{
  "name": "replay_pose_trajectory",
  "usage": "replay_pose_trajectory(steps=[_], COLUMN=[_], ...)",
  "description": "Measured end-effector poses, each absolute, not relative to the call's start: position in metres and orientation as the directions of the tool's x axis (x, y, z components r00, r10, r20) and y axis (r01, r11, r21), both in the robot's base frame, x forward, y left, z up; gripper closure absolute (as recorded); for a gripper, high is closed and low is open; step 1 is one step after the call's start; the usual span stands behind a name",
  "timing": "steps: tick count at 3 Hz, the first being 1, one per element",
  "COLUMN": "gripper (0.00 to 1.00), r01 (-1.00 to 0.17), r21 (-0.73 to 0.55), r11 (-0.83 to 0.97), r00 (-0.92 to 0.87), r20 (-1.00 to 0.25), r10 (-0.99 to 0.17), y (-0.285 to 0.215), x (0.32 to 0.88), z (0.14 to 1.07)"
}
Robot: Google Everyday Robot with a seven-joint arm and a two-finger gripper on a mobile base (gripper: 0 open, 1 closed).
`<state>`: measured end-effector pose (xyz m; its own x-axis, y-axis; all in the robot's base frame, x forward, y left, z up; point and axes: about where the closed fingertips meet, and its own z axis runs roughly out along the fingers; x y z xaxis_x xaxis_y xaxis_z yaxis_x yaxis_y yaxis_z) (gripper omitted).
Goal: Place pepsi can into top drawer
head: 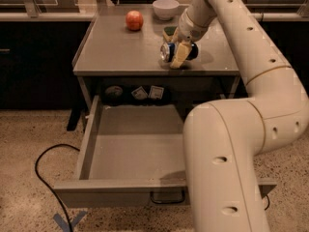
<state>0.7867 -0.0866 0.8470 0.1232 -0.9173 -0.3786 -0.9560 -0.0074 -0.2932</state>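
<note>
Pepsi can (167, 51) is lying on its side on the bench (120, 52), close to the front edge and right of the middle, its silver end facing left. The end effector (179, 57) is clenching it from above: one pale finger (180, 53) is crossing the can's front and touching it, while the other is hiding behind. Whether the can is resting on the bench top or hanging just above it, I cannot tell.

At far left a dark cable (41, 178) is looping across the floor (29, 129), and a blue tape mark (67, 221) is showing near the drawer's front corner. The drawer (116, 193) is standing pulled out below the bench, its loop handle (167, 197) hanging on the front panel. Behind it, under the bench top, a dark round thing (113, 93) and two small packets (140, 93) are sitting side by side. Up on the bench a red apple (134, 20) is sitting at the back left, well apart from the can. A white bowl (165, 8) is standing at the back edge, and a green sponge (168, 31) is peeking out between bowl and can. The white arm (231, 158) is rising at right, covering the drawer's right side and bending over to the bench.
</note>
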Motion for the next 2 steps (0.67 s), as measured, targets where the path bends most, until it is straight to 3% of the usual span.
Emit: replay_pose_trajectory(steps=[2], gripper=[1.00], r01=[-0.952], r21=[-0.300], r11=[0.060], r00=[0.116], r20=[-0.535], r10=[-0.837], y=[-0.043], x=[0.720], z=[0.919])
